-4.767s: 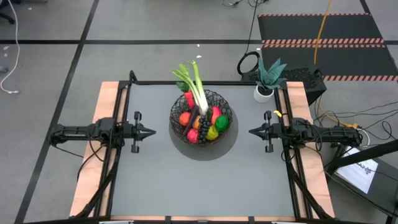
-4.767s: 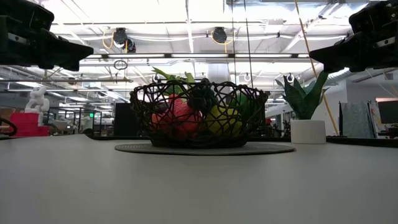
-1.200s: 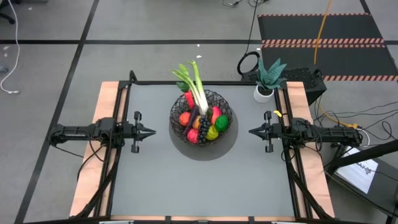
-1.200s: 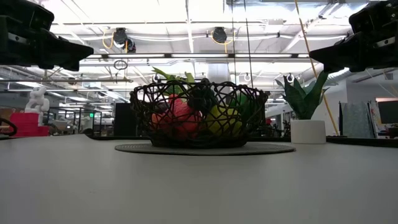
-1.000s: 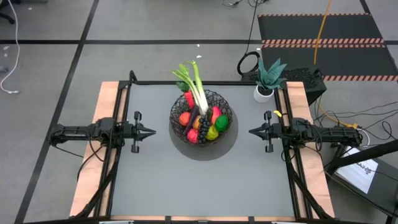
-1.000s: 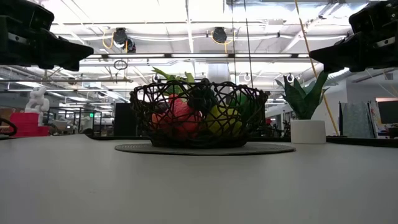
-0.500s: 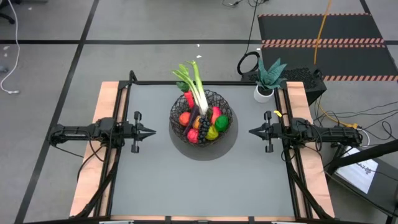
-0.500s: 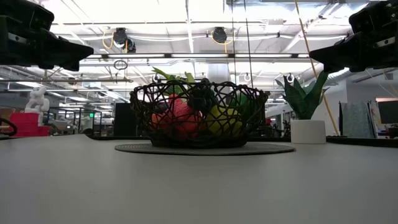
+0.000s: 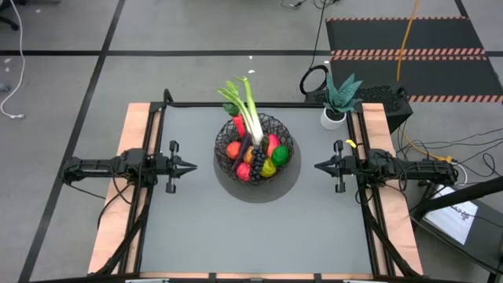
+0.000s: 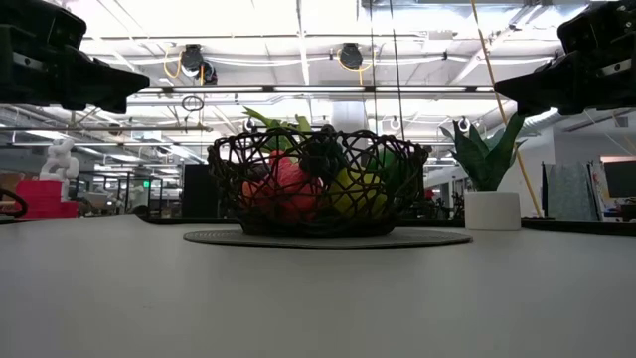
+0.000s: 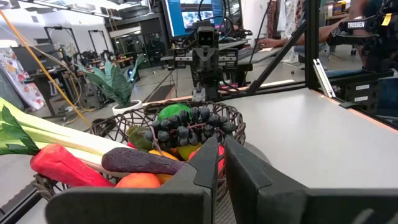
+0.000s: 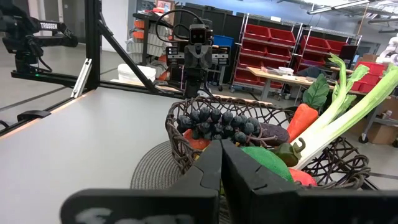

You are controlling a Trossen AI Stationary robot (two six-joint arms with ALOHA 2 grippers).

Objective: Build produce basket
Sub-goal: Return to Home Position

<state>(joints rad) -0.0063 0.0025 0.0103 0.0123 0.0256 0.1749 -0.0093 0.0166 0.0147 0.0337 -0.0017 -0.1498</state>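
The black wire basket (image 9: 219, 149) stands on a round grey mat (image 9: 267, 187) at the table's middle, toward the far edge. It holds the produce: a leek (image 9: 250, 110) whose green end sticks out over the far rim, dark grapes (image 11: 186, 124), a purple eggplant (image 11: 143, 162), and red, orange and green fruits. My left gripper (image 9: 193, 167) hangs level at the table's left edge, shut and pointing at the basket. My right gripper (image 9: 317, 166) mirrors it at the right edge, also shut. Both stay well apart from the basket.
A small white pot with a teal plant (image 9: 339, 98) stands at the table's far right corner. Wooden rails (image 9: 124, 196) and black frame bars run along the left and right edges. Bare grey tabletop (image 9: 251, 236) lies between the basket and the near edge.
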